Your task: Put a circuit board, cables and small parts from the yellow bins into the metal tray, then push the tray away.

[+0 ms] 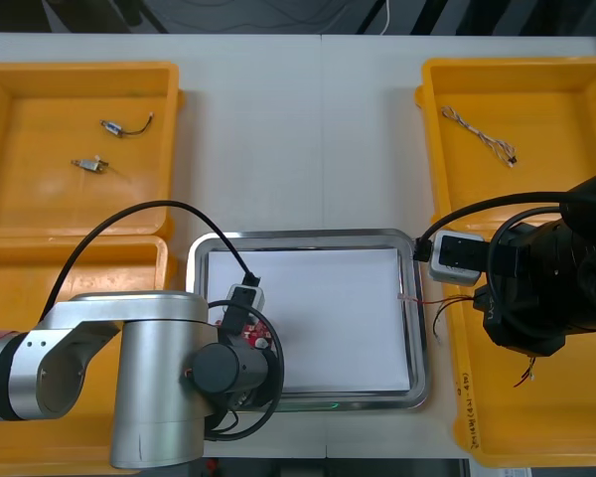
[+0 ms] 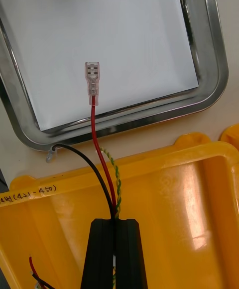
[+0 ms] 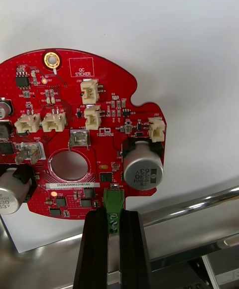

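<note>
left gripper (image 3: 112, 215) clenched on the green connector (image 3: 112, 200) at the edge of the circuit board (image 3: 84, 134). board lies flat beyond the fingertips, over the white floor of the metal tray (image 3: 199, 204), possibly resting on it, hard to tell. right gripper (image 2: 117, 229) pinches the cables (image 2: 113, 194) above a yellow bin (image 2: 174, 194). red lead (image 2: 93, 129) runs straight ahead, its terminal (image 2: 92, 82) past the tray rim. the drop spot lies forward of these fingers.

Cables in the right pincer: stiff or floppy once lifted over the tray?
Cables seem springy, not limp: the red wire stands almost straight from the right pincer, above the bin, to its terminal over the tray. The black wire bows aside toward the rim, so ends may splay and snag. Thin strands, probably light. Left pincer holds the board over the tray.
</note>
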`<state>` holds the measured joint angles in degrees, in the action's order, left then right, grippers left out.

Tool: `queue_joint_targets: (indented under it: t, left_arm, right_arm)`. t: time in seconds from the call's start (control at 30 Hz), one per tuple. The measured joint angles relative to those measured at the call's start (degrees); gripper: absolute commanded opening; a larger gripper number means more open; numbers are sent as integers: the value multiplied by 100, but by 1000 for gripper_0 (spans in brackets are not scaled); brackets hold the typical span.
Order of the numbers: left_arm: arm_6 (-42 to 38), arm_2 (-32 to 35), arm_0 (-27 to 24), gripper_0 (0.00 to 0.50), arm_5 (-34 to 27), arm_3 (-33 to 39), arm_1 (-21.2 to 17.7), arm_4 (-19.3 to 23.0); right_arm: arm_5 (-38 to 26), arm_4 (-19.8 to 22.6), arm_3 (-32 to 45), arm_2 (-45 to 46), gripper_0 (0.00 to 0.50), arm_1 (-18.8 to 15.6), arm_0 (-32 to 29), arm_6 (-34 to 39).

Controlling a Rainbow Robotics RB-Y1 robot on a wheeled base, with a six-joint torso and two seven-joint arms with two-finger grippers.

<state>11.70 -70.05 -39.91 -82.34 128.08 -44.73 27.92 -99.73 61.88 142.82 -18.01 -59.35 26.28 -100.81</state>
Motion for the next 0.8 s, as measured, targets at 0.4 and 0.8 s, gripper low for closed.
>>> queue_joint_targets:
  t: [0.4, 0.8]
  left_arm:
    - [-22, 0, 0, 362, 46, -21, 0, -16]
    - [-84, 24, -1, 500, 112, -22, 0, -79]
  right_arm:
    - [20, 17, 0, 0, 0, 0, 0, 4]
    - [21, 32, 0, 0, 0, 0, 0, 124]
